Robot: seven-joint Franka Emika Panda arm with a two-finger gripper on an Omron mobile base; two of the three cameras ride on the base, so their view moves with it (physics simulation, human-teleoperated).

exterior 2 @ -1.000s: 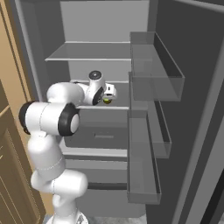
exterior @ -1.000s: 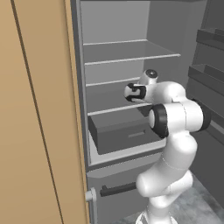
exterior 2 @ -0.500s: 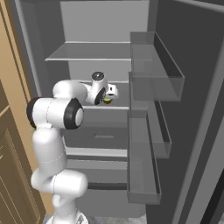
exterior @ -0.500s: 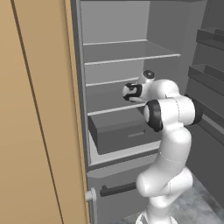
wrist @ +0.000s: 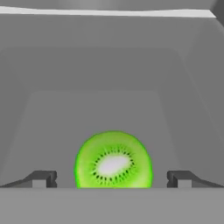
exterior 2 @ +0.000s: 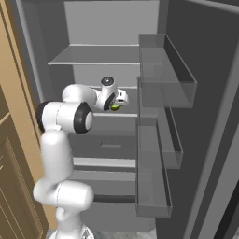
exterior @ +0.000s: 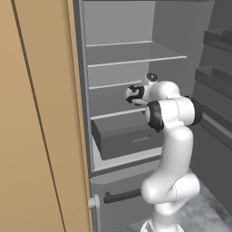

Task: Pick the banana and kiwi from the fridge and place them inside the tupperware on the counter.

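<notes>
Jaws of the gripper (wrist: 113, 178) stand fully spread, flanking the kiwi (wrist: 113, 160) on the fridge (exterior: 136, 54) middle shelf. Since a second ago, the arm has advanced inward; the kiwi now sits between the fingertips (wrist: 41, 178), ready for closure.

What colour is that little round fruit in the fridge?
Bright lime-green kiwi with a white, black-seeded centre; clearest in the hand view.

Kiwi (wrist: 113, 160) on fridge (exterior 2: 98, 56) shelf, between end effector (wrist: 112, 178) fingertips
</notes>
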